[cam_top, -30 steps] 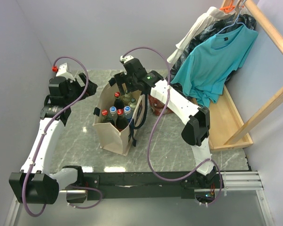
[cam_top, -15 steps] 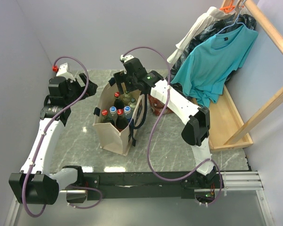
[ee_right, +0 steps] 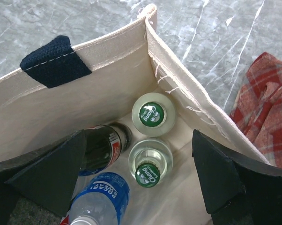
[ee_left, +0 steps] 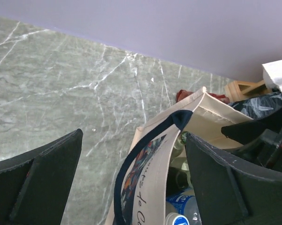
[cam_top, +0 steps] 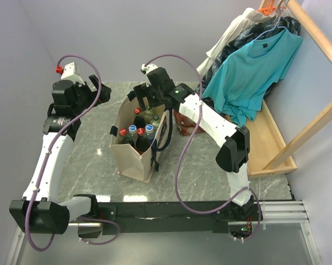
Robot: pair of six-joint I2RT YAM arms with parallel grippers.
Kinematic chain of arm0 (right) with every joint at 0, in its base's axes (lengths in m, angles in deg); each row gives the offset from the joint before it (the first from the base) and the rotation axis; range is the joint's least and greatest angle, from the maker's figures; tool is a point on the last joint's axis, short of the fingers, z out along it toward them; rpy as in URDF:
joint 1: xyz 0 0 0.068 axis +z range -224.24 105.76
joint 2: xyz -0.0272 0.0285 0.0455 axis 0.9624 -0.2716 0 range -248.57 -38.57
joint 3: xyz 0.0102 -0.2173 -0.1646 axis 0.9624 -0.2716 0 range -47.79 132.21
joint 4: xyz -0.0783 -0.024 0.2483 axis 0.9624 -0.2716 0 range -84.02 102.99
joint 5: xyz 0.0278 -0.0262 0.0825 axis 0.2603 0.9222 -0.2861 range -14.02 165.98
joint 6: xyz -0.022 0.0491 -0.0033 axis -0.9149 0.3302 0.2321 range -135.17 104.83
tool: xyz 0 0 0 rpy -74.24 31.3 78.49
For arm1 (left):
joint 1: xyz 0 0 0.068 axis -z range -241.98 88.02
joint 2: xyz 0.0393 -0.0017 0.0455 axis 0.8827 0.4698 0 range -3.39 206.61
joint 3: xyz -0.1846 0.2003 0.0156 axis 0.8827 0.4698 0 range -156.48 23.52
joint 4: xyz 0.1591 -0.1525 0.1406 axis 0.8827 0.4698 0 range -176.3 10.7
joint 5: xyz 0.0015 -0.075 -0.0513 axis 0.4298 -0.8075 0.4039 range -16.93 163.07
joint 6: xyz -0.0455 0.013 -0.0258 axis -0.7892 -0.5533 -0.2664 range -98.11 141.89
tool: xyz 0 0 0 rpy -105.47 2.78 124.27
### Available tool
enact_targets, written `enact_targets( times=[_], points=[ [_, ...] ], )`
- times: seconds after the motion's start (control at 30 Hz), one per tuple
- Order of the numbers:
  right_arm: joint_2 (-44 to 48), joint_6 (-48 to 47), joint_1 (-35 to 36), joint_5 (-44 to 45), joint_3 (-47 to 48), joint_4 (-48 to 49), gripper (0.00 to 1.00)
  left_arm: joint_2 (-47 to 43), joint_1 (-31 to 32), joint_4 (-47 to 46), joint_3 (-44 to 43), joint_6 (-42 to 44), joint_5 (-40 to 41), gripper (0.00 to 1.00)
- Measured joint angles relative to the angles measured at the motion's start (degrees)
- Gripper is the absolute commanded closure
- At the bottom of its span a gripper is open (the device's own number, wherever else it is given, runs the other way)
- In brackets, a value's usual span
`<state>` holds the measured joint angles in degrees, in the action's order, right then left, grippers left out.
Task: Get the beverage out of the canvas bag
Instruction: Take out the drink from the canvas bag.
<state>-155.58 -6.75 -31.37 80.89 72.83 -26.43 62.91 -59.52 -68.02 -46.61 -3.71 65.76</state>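
Beverage bottles [ee_right: 149,114] stand upright in the canvas bag [cam_top: 134,157] on the table [cam_top: 89,160], caps up for a straight lift. Right fingers [ee_right: 52,173] hang spread wide over the open mouth, straddling the green caps and gripping nothing. Left fingers [ee_left: 47,173], spread and empty, face the navy handle [ee_left: 145,145], probably to steady the bag.

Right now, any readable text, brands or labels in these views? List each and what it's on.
"Chang": green cap nearest the canvas bag corner; the smaller line under it is too small to read.
"Chang": second green cap, on the clear bottle.
"de C", cut off: script in the bag's print.
Blue-label bottle: white lettering, too blurred.
Dark bottle: label unreadable.
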Motion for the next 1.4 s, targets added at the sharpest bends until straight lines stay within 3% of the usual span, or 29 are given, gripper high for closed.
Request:
enact_targets(
  times=[0.47,1.2,1.4],
  points=[
    [0.2,-2.2,0.0,-1.1,-2.1,1.8,0.00,0.4,0.0,-0.4,0.0,0.5,5.6,0.04],
    [0.7,-3.6,0.0,-3.4,-3.6,2.3,0.00,0.2,0.0,-1.0,1.7,0.5,6.7,0.04],
    [0.4,-3.6,0.0,-2.3,-0.7,0.7,0.05,-0.1,0.0,-1.0,2.1,0.5,5.7,0.04]
  ],
)
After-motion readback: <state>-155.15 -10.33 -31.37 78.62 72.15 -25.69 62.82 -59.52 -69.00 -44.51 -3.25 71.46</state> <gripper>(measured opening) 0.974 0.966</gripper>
